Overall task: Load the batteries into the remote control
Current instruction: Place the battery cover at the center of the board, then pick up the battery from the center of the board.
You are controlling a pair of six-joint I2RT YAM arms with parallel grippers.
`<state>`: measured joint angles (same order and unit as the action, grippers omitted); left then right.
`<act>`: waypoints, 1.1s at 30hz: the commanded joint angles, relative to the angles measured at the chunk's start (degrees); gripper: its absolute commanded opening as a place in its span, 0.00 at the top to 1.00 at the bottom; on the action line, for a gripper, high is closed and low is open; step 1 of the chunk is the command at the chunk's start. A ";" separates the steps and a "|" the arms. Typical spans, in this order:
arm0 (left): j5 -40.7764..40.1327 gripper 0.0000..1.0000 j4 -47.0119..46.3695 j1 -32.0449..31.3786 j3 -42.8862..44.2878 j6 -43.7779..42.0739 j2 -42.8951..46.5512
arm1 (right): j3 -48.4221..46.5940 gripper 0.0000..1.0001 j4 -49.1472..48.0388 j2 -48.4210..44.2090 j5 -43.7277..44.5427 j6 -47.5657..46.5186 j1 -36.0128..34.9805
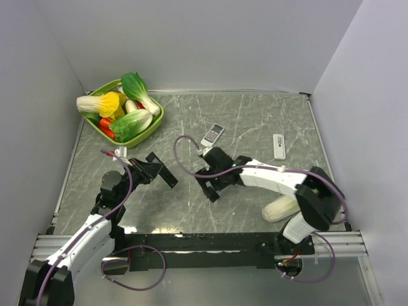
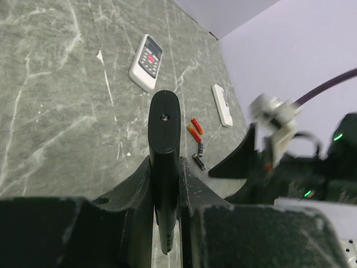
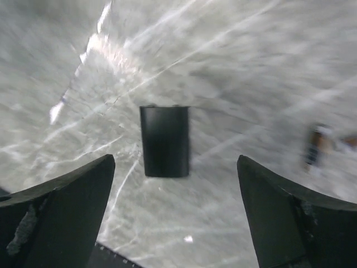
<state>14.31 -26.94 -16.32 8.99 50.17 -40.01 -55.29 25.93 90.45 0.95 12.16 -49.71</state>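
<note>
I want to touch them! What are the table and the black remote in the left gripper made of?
Table: looks like grey-green marble or marble-print sheet, white veins, faint sheen. Black remote, clamped in the left gripper: probably matte plastic, smooth moulded rounded end.

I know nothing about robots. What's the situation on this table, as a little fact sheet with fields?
left hand: shut on the black remote control
right hand: open, empty, above a small black cover lying on the table
batteries: loose on the table, orange-red and dark
other remotes: white remote with buttons and plain white remote, lying further back
green basket: far left corner, full of vegetables
</note>
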 commanded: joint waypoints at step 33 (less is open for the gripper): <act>20.15 0.99 -35.29 -0.64 -0.29 -10.01 -23.01 | -0.34 0.55 4.39 -4.06 6.61 24.04 24.05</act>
<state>33.17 -59.29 -16.34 6.90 42.57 -62.76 -53.28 30.17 83.77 4.16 30.26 -26.17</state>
